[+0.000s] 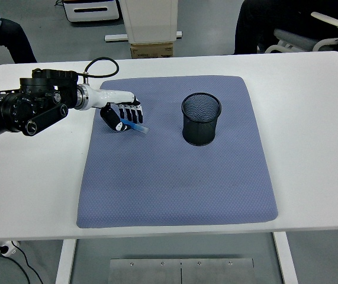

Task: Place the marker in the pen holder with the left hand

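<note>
My left hand [124,116] reaches in from the left over the far left part of the blue-grey mat [174,177]. Its fingers are curled around a blue marker [135,126], whose end sticks out to the lower right of the hand. The black mesh pen holder [201,119] stands upright on the mat, well to the right of the hand, and its inside looks empty. The right arm is out of view.
The mat lies on a white table [311,118]. Behind the table are a cardboard box [151,49], a white column, and seated people at the top left and top right.
</note>
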Available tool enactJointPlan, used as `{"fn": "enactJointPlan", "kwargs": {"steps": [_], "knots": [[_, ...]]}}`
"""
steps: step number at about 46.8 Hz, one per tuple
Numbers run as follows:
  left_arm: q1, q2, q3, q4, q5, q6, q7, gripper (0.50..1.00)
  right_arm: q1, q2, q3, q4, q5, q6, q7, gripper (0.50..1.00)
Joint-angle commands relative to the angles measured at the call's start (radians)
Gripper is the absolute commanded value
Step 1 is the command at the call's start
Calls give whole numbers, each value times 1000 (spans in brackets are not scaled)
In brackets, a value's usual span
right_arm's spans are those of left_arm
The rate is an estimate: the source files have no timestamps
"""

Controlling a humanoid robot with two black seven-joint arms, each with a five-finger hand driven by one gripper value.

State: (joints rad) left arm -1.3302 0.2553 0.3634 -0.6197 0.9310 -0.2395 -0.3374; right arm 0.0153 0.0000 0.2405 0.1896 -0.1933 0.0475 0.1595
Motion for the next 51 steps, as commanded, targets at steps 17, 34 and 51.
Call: {"fn": "enactJointPlan", "kwargs": {"steps": [17,34,51], "knots": [[2,1,2,0,0,17,0,587,0,0,-1,-1,0,0,0,1000],[3,-5,5,-2,49,26,-2,593,0,0,0,1,0,0,0,1000],[25,-8,8,-2,80,34,0,575,0,0,0,1,0,0,0,1000]]}}
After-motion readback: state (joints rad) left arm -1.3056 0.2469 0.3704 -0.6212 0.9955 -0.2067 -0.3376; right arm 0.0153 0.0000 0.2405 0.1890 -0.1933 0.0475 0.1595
